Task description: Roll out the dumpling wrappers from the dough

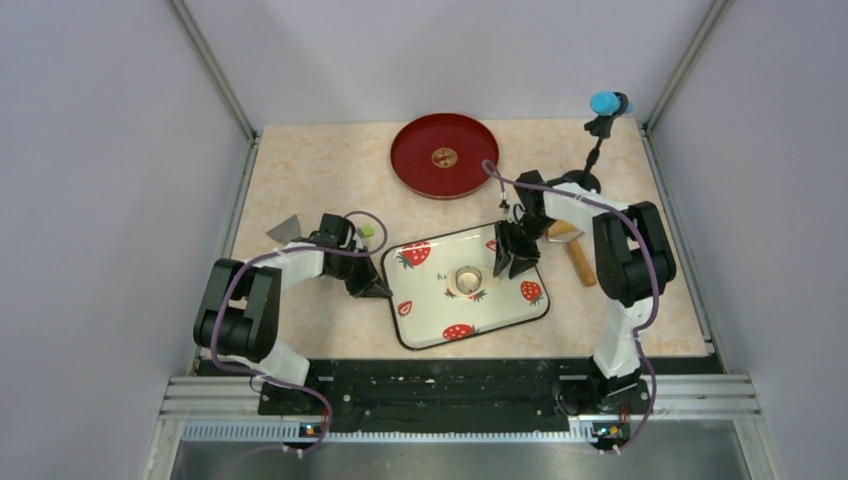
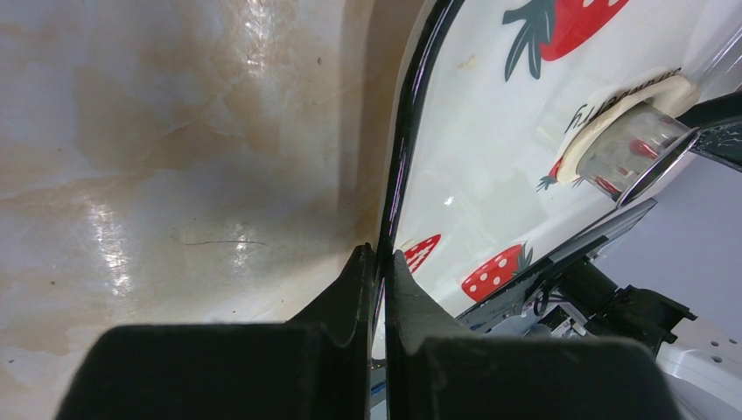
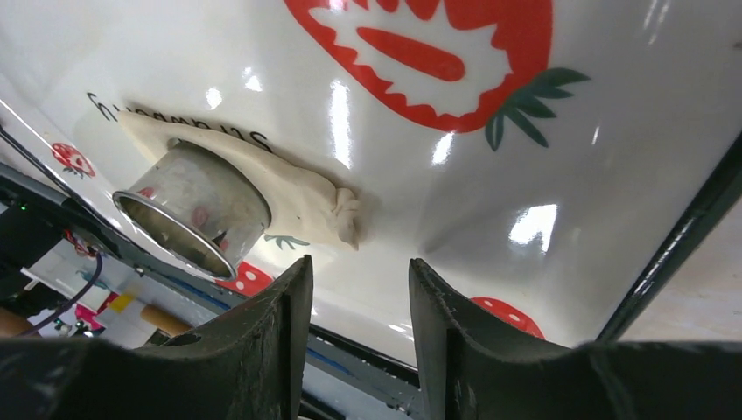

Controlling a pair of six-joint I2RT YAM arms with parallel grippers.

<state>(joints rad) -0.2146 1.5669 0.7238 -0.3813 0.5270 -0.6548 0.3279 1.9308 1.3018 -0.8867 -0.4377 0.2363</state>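
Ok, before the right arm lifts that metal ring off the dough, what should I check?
1. Left end effector clamped on the white strawberry-print tray by its black rim: ok.
2. Right end effector open, empty, near the small round metal ring: ok.
3. Ring seated on the flat pale cream dough sheet: ok.
4. Dough cut clean through under the ring: cannot tell.
5. Tan wooden roller lying off the tray: ok.

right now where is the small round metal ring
Top view: the small metal ring sits on the pale dough sheet, mid strawberry-print tray, just left of the right gripper.
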